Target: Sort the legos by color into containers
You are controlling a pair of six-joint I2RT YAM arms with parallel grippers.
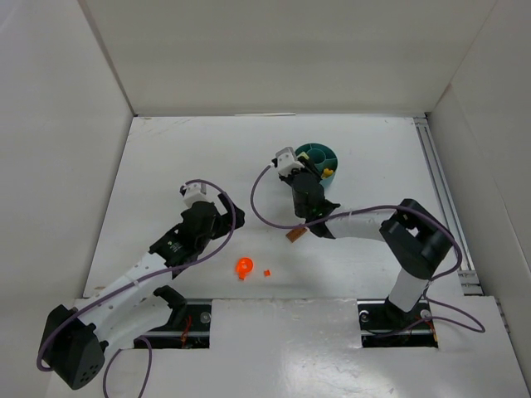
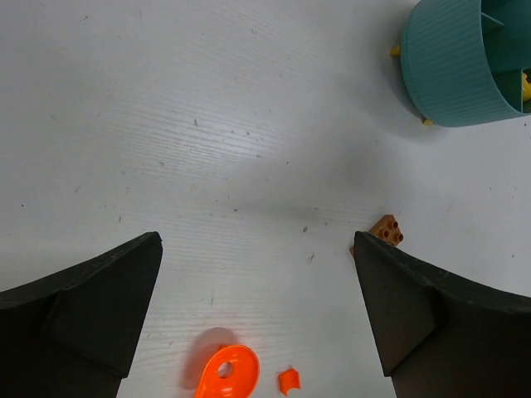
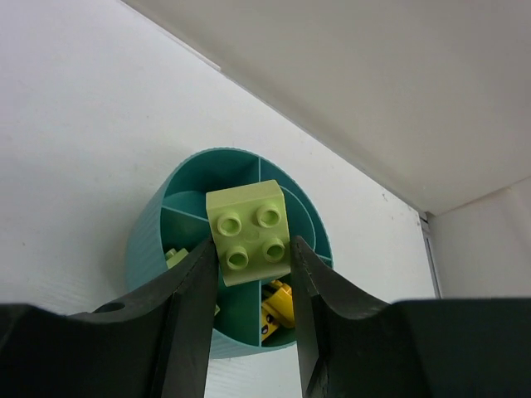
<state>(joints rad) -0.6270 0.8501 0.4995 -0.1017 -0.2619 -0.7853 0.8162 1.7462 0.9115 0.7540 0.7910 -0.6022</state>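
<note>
The surface (image 1: 166,182) is white with a faint wood grain and small dark specks. Plain white walls (image 1: 274,50) box it in at the back and on both sides. A metal rail (image 1: 444,199) runs along its right edge.

The round teal plastic tub (image 1: 322,154), ribbed on the outside and split into a centre ring and wedge sections, stands toward the back, right of the middle. The right pincer (image 3: 255,249) hangs over it, clenched on a pale yellow-green four-stud plastic brick (image 3: 249,235) gripped by its sides, studs facing the wrist camera. Below it, a yellow-gold brick (image 3: 278,303) lies in one wedge and another pale green piece (image 3: 174,259) in the wedge to its left.

The left pincer (image 2: 255,238) is released, its black fingers spread wide above bare surface, touching nothing. A small brown brick (image 2: 388,230) lies on the surface near the middle, beside the right arm and well apart from the tub. Nearer the arm bases, an orange roundish plastic piece (image 1: 244,266) and a tiny orange-red brick (image 1: 267,272) lie just beside each other.
</note>
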